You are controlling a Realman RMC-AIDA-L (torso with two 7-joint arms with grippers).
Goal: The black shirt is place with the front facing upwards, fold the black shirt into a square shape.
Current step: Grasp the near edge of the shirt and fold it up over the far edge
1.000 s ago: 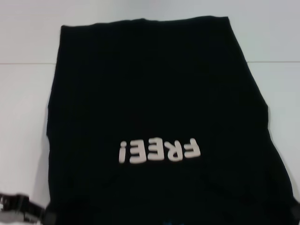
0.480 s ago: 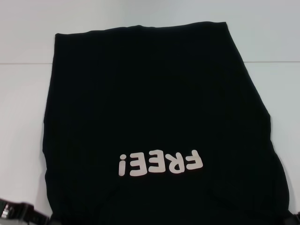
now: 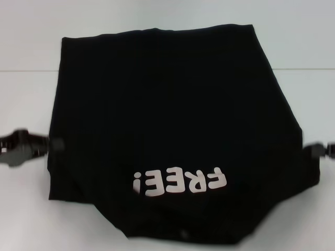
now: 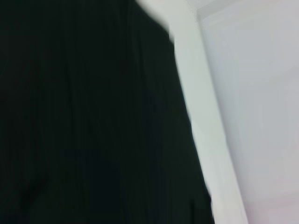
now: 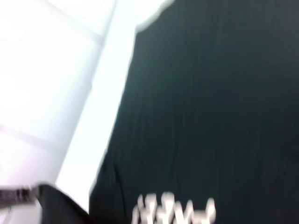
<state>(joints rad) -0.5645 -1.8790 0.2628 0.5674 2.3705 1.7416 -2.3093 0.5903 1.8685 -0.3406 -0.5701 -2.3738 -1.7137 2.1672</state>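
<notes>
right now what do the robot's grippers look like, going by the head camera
Little shows. The left gripper is a black, blocky mechanical piece with angular links, blurred, at the black shirt's left edge. The right gripper shows only a dark, narrow tip. No cables or markings can be made out.

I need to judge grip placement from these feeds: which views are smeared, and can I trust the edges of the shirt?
Head view: the black shirt and its lettering read fairly sharp, but the left gripper and right gripper are motion-smeared. Left wrist view: soft all over, shirt edge fuzzy. Right wrist view: heavily blurred, lettering streaked, table washed out.
</notes>
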